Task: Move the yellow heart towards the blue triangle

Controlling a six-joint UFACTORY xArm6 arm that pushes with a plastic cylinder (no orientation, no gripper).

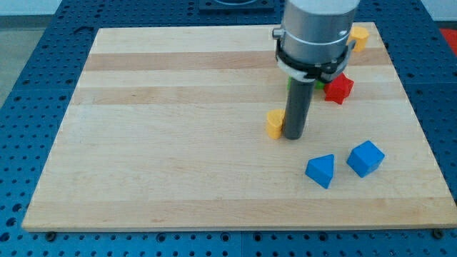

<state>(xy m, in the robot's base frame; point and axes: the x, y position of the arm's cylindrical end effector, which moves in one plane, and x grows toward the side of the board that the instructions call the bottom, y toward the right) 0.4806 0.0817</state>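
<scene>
A small yellow heart [274, 123] lies on the wooden board [178, 143] near the middle, a little to the view's right. My tip [293, 135] is right beside it, on its right, touching or nearly touching. The blue triangle [320, 170] lies below and to the right of my tip, apart from it. The rod and the grey arm body above it hide part of the board behind.
A blue cube [365, 158] lies just right of the blue triangle. A red star-shaped block [338, 88] lies right of the rod, with a green block [320, 82] mostly hidden by the arm. A yellow block [358, 36] lies at the top right edge.
</scene>
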